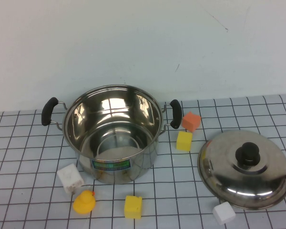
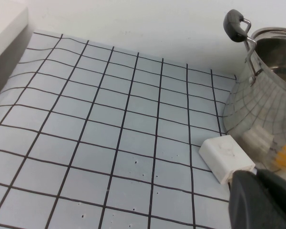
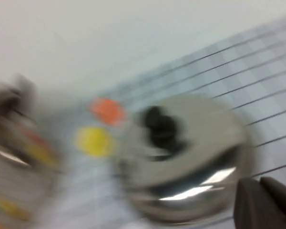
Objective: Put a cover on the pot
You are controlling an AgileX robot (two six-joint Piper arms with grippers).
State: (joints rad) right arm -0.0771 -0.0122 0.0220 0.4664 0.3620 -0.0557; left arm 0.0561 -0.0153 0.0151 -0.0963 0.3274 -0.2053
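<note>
The steel pot (image 1: 109,164) stands open and empty at the table's middle, with black handles on both sides. The domed lid (image 1: 229,176) with its black knob (image 1: 248,153) lies on the table to the pot's right. Neither arm shows in the high view. My left gripper (image 2: 255,175) is shut and empty, well above the table, short of the white block (image 2: 225,157) near the pot's left wall (image 2: 262,109). My right gripper (image 3: 260,183) is shut and empty, near the edge of the lid (image 3: 195,157) and apart from it.
Around the pot lie a white block (image 1: 70,178), a yellow duck (image 1: 84,202), a yellow block (image 1: 133,206), another yellow block (image 1: 184,140) and an orange block (image 1: 191,121). A white block (image 1: 223,213) touches the lid's near edge. A white wall stands behind.
</note>
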